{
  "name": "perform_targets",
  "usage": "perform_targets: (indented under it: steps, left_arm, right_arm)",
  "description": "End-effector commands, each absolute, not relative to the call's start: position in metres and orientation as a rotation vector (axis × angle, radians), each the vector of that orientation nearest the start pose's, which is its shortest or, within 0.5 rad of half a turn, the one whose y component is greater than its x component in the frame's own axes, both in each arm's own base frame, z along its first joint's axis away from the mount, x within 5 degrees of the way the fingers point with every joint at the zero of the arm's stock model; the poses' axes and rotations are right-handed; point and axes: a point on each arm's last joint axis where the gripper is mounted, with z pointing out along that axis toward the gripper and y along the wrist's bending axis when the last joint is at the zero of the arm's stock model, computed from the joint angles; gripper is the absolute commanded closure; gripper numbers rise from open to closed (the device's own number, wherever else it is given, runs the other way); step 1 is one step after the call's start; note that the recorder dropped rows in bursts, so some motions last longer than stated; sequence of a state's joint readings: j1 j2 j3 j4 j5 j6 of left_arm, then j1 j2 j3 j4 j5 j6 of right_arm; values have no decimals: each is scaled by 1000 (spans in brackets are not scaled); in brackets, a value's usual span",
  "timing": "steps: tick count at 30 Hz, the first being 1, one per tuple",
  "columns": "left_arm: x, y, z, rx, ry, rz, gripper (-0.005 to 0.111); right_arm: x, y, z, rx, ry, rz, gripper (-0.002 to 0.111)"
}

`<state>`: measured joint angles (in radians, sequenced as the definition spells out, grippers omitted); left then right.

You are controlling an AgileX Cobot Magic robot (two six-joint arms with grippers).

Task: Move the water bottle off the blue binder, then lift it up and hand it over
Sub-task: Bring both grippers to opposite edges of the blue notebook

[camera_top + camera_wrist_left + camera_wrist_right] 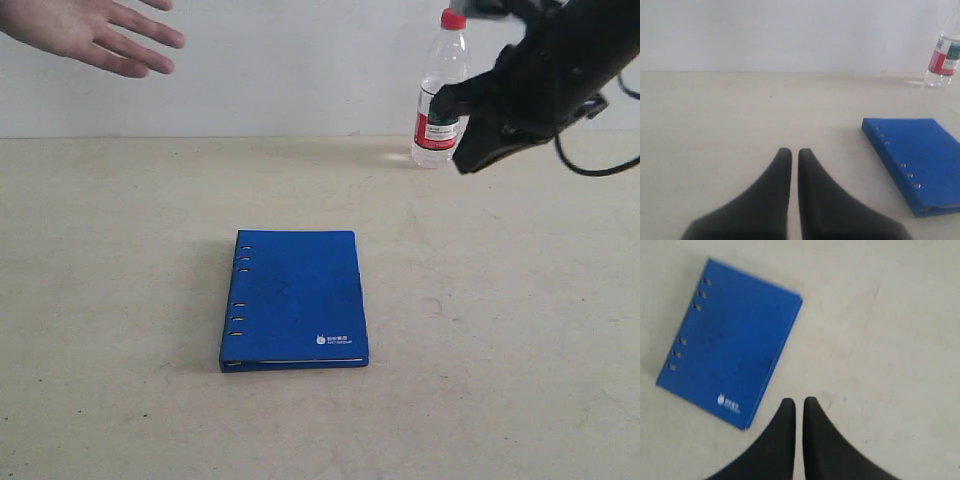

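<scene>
The water bottle, clear with a red cap and a red, white and green label, stands upright on the table at the back right, off the blue binder. The binder lies flat mid-table. My right gripper hangs raised in front of the bottle; in its wrist view the right gripper is shut with nothing between its fingers, above bare table beside the binder. My left gripper is shut and empty, raised over the table, with the binder and the bottle farther off. It does not show in the exterior view.
A person's open hand reaches in at the top left, palm towards the camera, above the table's far edge. A pale wall stands behind the beige table.
</scene>
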<state>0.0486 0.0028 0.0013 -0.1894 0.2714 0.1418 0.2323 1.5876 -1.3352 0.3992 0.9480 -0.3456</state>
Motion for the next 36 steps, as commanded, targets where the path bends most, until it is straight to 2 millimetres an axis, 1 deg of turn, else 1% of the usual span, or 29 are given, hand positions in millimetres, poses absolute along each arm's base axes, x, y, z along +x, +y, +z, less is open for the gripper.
perform_targets:
  steps: [1, 3, 5, 6, 9, 10, 12, 13, 14, 16, 17, 18, 20, 23, 25, 26, 27, 28, 29, 31, 32, 33, 34, 35, 36]
  left_arm:
    - [56, -1, 203, -276, 1577, -261, 102]
    - [57, -2, 205, -391, 1535, -388, 102]
    - [56, -5, 203, -494, 1545, -528, 102]
    - [56, -7, 201, -530, 1561, -587, 102]
    - [55, -15, 198, -643, 1593, -801, 102]
    - [55, -18, 197, -663, 1610, -860, 102]
    - [53, -23, 194, -656, 1656, -900, 102]
    - [53, -24, 193, -649, 1676, -909, 102]
    - [52, -26, 191, -640, 1703, -921, 102]
    - [51, -29, 188, -611, 1755, -925, 102]
    - [50, -29, 188, -584, 1766, -902, 102]
    - [50, -29, 188, -566, 1769, -889, 102]
    - [51, -29, 188, -506, 1773, -841, 102]
    - [53, -24, 192, -508, 1710, -787, 102]
    - [54, -21, 194, -509, 1679, -760, 102]
    - [53, -23, 193, -504, 1696, -774, 102]
    - [49, -29, 204, -385, 1744, -773, 102]
    - [49, -32, 208, -317, 1783, -753, 102]
    - [51, -33, 212, -293, 1802, -746, 102]
    - [61, -32, 218, -245, 1869, -680, 102]
    - [79, -28, 219, -265, 1952, -620, 102]
    - [98, -24, 218, -281, 2048, -559, 102]
    - [111, -22, 217, -289, 2097, -533, 102]
    - [133, -20, 209, -310, 2192, -512, 102]
    - [147, -20, 202, -287, 2261, -505, 102]
  right_arm:
    - [275, 87, 344, -415, 2244, 385, 108]
    - [254, 79, 348, -383, 2163, 358, 108]
    - [238, 75, 335, -362, 2185, 362, 108]
    - [234, 75, 326, -352, 2221, 373, 108]
    - [223, 75, 283, -301, 2375, 433, 107]
    - [221, 75, 268, -289, 2427, 452, 105]
    - [219, 77, 242, -268, 2521, 486, 93]
    - [220, 78, 232, -239, 2561, 510, 87]
    - [221, 80, 225, -204, 2592, 538, 78]
    - [225, 83, 216, -145, 2628, 587, 62]
    - [228, 85, 212, -128, 2629, 604, 57]
    - [232, 86, 209, -120, 2619, 616, 54]
    - [238, 88, 204, -116, 2592, 623, 53]
    - [249, 90, 195, -44, 2576, 649, 53]
    - [261, 97, 186, 6, 2619, 713, 53]
    - [263, 100, 183, -7, 2646, 748, 53]
    - [269, 108, 181, -54, 2707, 837, 53]
    - [271, 111, 180, -75, 2728, 874, 53]
    - [275, 114, 181, -105, 2737, 906, 53]
    - [284, 121, 182, -202, 2747, 964, 53]
    - [293, 124, 184, -260, 2733, 984, 53]
    - [300, 126, 191, -285, 2699, 978, 53]
    - [304, 127, 195, -295, 2681, 976, 53]
    - [308, 128, 200, -298, 2658, 971, 53]
    - [310, 128, 202, -287, 2653, 968, 53]
